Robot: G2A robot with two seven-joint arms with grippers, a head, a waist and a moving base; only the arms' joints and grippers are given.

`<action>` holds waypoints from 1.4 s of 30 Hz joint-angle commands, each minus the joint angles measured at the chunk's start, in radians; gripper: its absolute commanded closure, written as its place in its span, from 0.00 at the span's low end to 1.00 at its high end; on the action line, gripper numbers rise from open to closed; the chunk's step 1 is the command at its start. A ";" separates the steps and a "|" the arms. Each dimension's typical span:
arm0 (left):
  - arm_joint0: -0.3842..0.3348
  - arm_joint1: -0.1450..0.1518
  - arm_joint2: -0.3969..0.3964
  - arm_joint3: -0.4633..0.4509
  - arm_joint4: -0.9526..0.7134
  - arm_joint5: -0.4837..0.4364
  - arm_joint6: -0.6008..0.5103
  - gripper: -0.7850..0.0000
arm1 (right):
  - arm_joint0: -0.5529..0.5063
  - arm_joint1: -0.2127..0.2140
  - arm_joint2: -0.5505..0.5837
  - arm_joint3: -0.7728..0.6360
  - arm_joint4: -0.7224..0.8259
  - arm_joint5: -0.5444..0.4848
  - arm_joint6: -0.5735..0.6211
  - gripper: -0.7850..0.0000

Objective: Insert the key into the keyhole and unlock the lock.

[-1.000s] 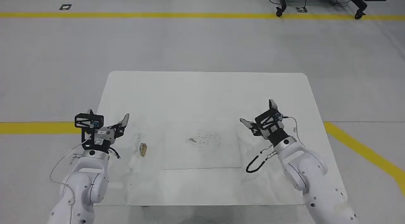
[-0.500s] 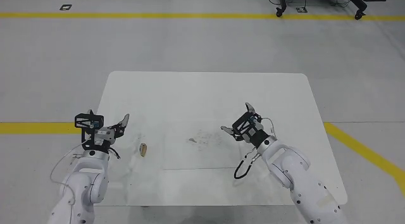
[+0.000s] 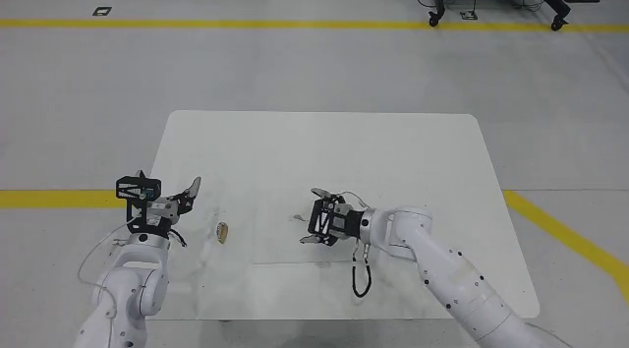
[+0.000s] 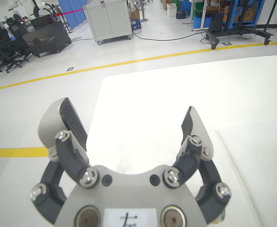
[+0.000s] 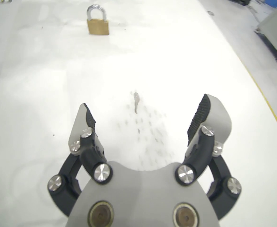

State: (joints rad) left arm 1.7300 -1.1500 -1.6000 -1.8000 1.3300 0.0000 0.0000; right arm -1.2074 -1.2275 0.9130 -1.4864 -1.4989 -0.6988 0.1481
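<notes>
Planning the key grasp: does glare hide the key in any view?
Right wrist view: table washed out, but the key shows faintly ahead of the right gripper; the padlock stands out. Top view: even light, key a small speck. Left wrist view: table glares white.

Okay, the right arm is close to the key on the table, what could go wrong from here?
The key is thin and lies flat on the table, so the right gripper, jaws open, may slide over it or push it away. The padlock lies loose, apart from the left gripper; unheld, it may skid when the key goes in.
</notes>
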 commanded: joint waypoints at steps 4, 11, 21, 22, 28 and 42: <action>0.000 0.000 0.000 0.000 0.000 0.000 0.000 0.00 | 0.093 -0.026 -0.071 0.095 0.051 -0.041 0.038 0.55; 0.000 0.000 0.000 0.000 0.000 0.000 0.000 0.00 | 0.154 -0.052 -0.122 0.165 0.095 -0.013 0.084 0.64; 0.000 0.000 0.000 0.000 0.000 0.000 0.000 0.00 | 0.167 -0.059 -0.131 0.193 0.097 0.016 0.129 0.74; 0.000 0.000 0.000 0.000 0.000 0.000 0.000 0.00 | 0.168 -0.060 -0.133 0.192 0.098 0.014 0.130 0.78; 0.000 0.000 0.000 0.000 0.000 0.000 0.000 0.00 | 0.161 -0.054 -0.127 0.175 0.074 0.013 0.141 1.00; 0.000 0.000 0.000 0.000 0.000 0.000 0.000 0.00 | 0.026 0.010 -0.006 0.046 -0.113 0.029 -0.178 1.00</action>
State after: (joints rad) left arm 1.7300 -1.1500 -1.6000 -1.8000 1.3300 0.0000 0.0000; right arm -1.1694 -1.2240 0.8929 -1.4403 -1.5985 -0.6676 0.0155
